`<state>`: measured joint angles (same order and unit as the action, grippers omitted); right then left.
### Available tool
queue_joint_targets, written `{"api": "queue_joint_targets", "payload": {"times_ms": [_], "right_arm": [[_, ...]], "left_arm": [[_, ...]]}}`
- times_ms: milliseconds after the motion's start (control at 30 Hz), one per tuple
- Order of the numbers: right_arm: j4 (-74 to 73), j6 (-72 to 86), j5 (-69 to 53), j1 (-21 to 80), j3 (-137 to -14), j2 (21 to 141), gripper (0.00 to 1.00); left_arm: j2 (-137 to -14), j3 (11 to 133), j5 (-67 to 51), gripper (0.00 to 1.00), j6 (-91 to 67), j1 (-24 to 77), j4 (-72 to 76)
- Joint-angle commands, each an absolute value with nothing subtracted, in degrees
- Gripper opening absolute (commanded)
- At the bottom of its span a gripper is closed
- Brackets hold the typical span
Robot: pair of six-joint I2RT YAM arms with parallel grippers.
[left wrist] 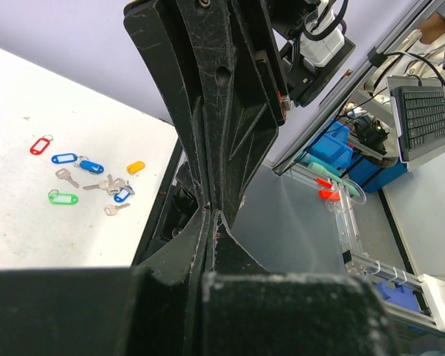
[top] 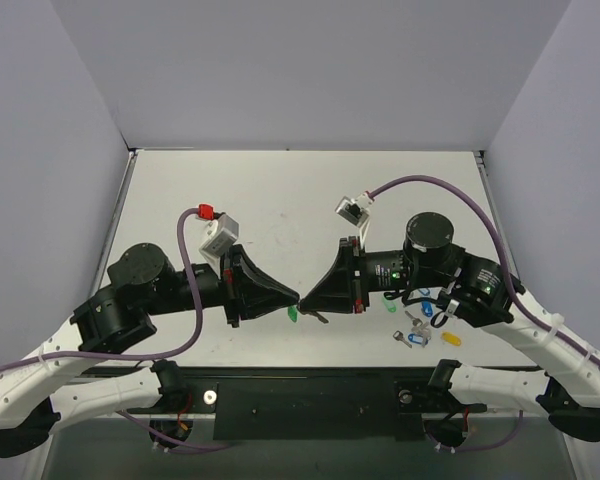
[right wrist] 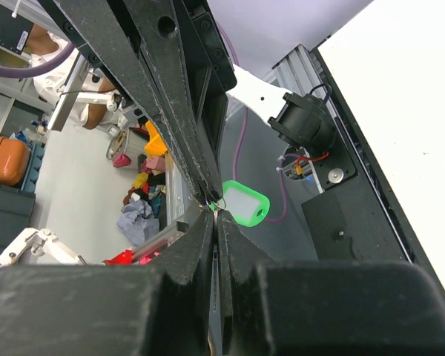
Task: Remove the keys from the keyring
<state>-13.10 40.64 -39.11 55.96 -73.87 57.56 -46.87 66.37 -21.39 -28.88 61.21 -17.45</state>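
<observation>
My two grippers meet tip to tip above the table's near middle. The left gripper [top: 296, 297] [left wrist: 211, 213] is shut, its tips pinching the thin silver keyring [right wrist: 219, 202]. The green key [right wrist: 245, 203] tag hangs from that ring and shows as a green spot [top: 293, 314] under the tips in the top view. The right gripper [top: 304, 300] [right wrist: 215, 213] is shut on a thin metal blade held edge-on between its jaws, apparently the bare silver key [top: 321, 318]. The left gripper's fingers [right wrist: 185, 133] fill the top of the right wrist view.
A loose pile of other keys and tags lies on the table under the right arm: a yellow tag [top: 451, 339] [left wrist: 136, 167], blue tags [top: 417, 340] [left wrist: 63, 158], a green tag [left wrist: 62, 198] and a red tag [left wrist: 38, 145]. The black base rail [top: 310, 390] runs along the near edge.
</observation>
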Motion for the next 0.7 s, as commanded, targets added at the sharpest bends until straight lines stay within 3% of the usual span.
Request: {"api": "queue_joint_targets", "payload": {"times_ms": [0, 667], "right_arm": [[-1.85, 42.27, -36.30, 55.55, -76.99, 58.71, 0.00], [3.87, 45.44, -37.00, 55.55, -78.57, 60.99, 0.00]], "left_arm": [[-46.32, 64.60, -25.31, 0.00, -28.56, 63.02, -20.83], [-47.11, 63.37, -25.14, 0.00, -26.54, 63.90, -27.42]]}}
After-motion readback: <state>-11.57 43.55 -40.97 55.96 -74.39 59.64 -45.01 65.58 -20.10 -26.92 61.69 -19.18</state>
